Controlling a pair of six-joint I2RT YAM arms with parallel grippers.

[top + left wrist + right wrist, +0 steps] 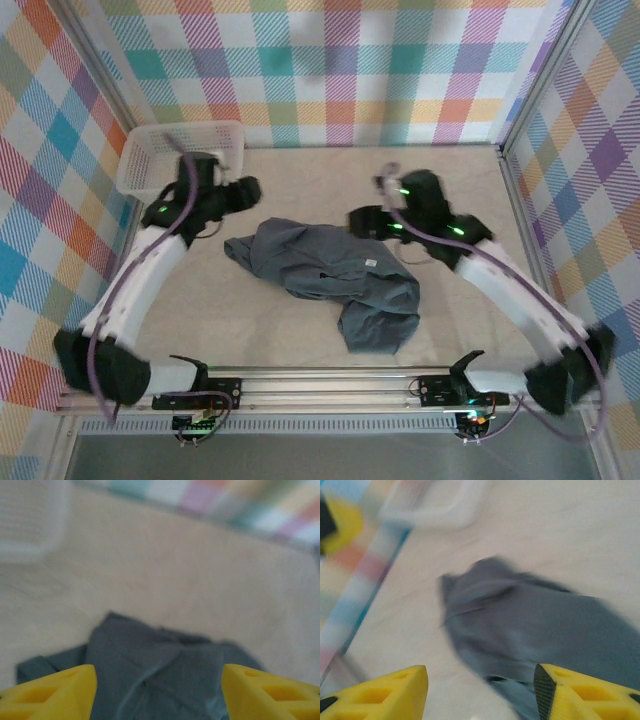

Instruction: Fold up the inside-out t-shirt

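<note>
Hovering by the crumpled inside-out t-shirt [320,270], left gripper [159,680] at its 10 o'clock, right gripper [480,672] at 1, holding both part open, empty.

Beige table [300,190] w/ crumpled grey t-shirt [330,270] mid, white mesh basket [150,165] at far-left corner.

The t-shirt [330,270] was soft, matt grey cloth, creased. The table [300,185] had a matt beige, faintly rough cover. The basket [135,170] was white plastic mesh. The fingers [55,692] were matt yellow plastic; the rail [320,383] was dull metal.
</note>
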